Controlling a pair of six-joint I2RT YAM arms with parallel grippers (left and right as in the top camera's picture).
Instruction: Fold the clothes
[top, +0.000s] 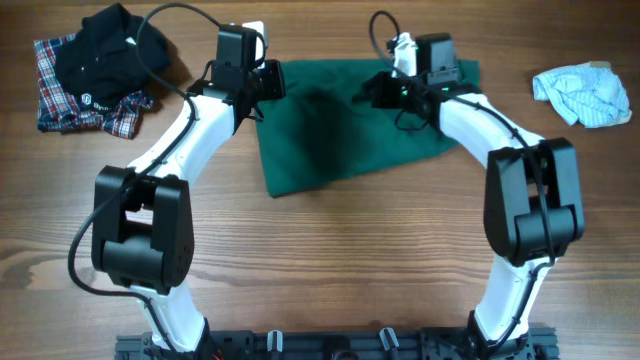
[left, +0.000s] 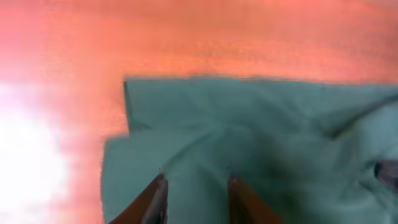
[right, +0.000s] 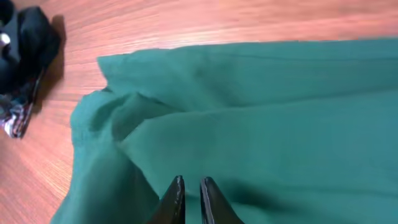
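"Green garment (top: 330, 130) under both arms. How do the pincers stand?"

"The left pincer (left: 196, 182) is parted, with nothing between its fingers. The right pincer (right: 191, 183) is almost closed; I cannot tell whether it nips a fold."

"Where does the garment lie?"

"Far middle of the worktop (top: 350, 260), rumpled at its left edge. I judge the folding barely begun: a dark heap (top: 100, 70) far left and a pale blue piece (top: 585, 95) far right lie unfolded."
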